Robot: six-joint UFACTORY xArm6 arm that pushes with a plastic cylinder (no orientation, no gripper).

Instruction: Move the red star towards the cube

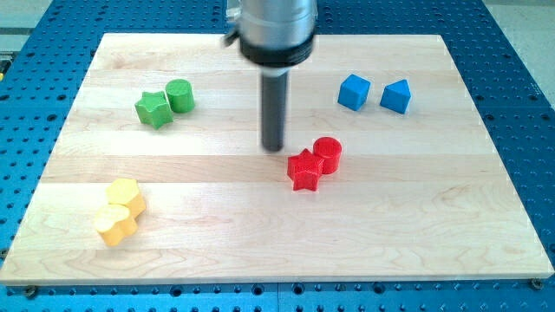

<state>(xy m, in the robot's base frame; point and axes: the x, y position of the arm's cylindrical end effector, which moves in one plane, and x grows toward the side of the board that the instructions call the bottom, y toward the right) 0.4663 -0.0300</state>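
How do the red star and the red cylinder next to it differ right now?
The red star has points; the red cylinder is round with a flat top. The star sits lower and to the view's left, the cylinder upper right. My tip is nearer the star, at its upper left. Both are red and touching.

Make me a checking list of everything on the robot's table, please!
Surface: pale wooden board, blocks in pairs.
Job's things: red star touching red cylinder; blue cube up right.
Clutter: blue wedge-like block, green star, green cylinder, two yellow blocks.
Grippers: one, rod-like; my tip sits just up-left of the red star.
Cables: nothing seen.
Surroundings: blue perforated bench.
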